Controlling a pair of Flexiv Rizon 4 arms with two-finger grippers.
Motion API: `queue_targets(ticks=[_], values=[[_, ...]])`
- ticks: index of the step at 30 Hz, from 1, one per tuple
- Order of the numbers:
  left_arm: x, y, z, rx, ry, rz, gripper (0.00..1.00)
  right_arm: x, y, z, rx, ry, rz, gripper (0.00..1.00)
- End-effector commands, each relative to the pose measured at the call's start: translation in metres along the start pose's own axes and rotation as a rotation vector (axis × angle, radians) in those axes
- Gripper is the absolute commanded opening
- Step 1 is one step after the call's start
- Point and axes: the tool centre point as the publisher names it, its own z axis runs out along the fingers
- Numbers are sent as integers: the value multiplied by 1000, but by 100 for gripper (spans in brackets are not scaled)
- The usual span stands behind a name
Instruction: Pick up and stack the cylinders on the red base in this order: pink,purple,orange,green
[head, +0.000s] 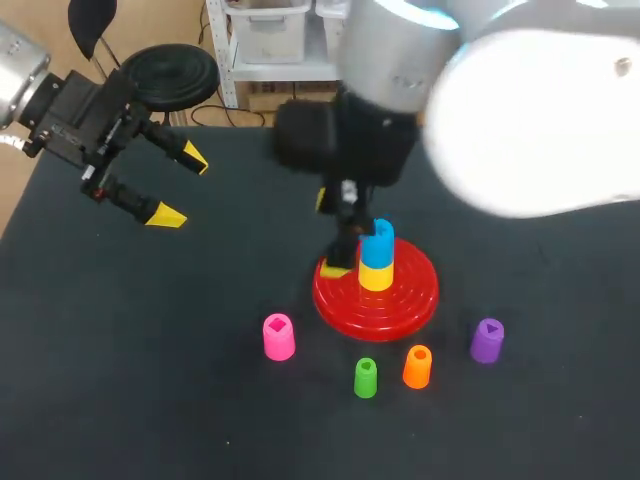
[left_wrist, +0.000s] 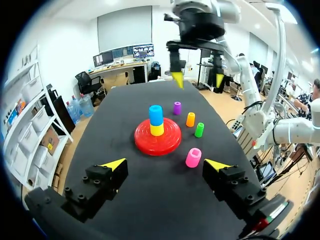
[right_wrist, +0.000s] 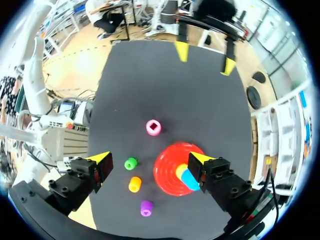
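The red base (head: 400, 300) holds a yellow cylinder (head: 376, 277) with a blue one (head: 377, 245) on top. In front of it stand the pink (head: 279, 337), green (head: 366, 378), orange (head: 417, 367) and purple (head: 487, 340) cylinders, all upright and apart. My right gripper (head: 328, 235) hangs open high over the base's left side, holding nothing. In its wrist view the right gripper (right_wrist: 150, 159) looks down on the pink cylinder (right_wrist: 153, 127) and the base (right_wrist: 167, 177). My left gripper (head: 180, 187) is open and empty at the far left, well away from the stack (left_wrist: 156, 120).
The black table (head: 150, 380) carries only the base and the cylinders. The green (right_wrist: 131, 163), orange (right_wrist: 134, 184) and purple (right_wrist: 146, 208) cylinders stand in a loose row beside the base. Bare tabletop lies between the left gripper (left_wrist: 166, 164) and the pink cylinder (left_wrist: 193, 157).
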Motion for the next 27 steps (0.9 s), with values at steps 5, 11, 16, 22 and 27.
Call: queue_targets(ticks=[5,11,16,22,27], values=[[1,-1,0,-3,-1,2,100,-22,11,40,-73,74,-33,100],[1,-1,0,-3,-1,2,100,-24,16,61,-85,95,-25,100],[1,-1,0,-3,-1,2,100,-24,17,74,-73,114,-12,100],[1,-1,0,-3,-1,2,100,-20,16,90,-53,114,8,100],[1,-1,0,-3,-1,2,100,-12,11,106,-34,103,31,100]])
